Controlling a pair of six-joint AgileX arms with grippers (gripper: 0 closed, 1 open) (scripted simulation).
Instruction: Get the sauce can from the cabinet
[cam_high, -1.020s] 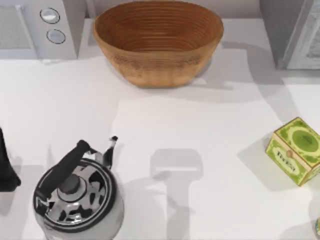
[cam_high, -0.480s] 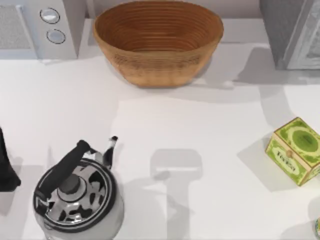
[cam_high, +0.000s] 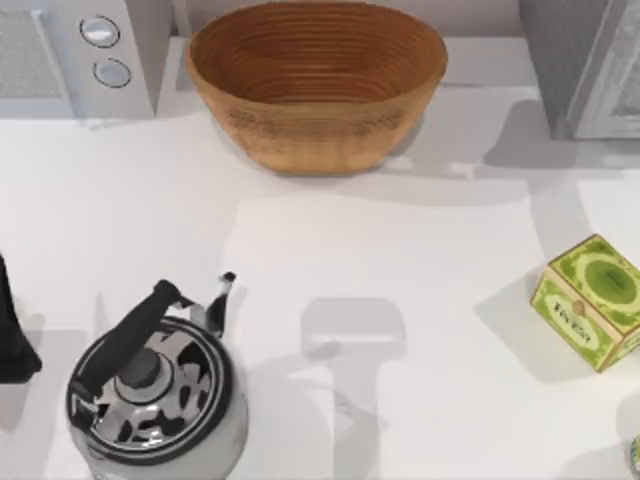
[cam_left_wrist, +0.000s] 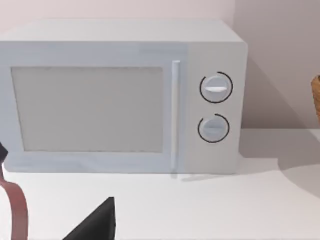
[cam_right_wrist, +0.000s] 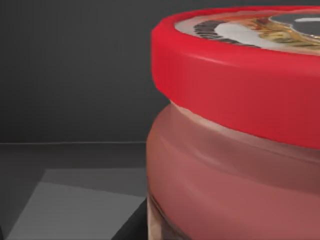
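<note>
The sauce can (cam_right_wrist: 235, 130) sits very close before the right wrist camera, inside a dark grey enclosure, red lid uppermost; whether the right pincer is open or has hold of it I cannot tell. On the white table (cam_high: 400, 250) stand a wicker basket (cam_high: 315, 85) far centre, a microwave (cam_left_wrist: 125, 97) far left, a kettle (cam_high: 155, 395) near left and a green box (cam_high: 592, 300) right. The left arm (cam_high: 12, 330) waits at the table's left edge.

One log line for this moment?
right wrist view: red cylindrical sauce can close, dark enclosure | left arm: parked at table's left edge
</note>
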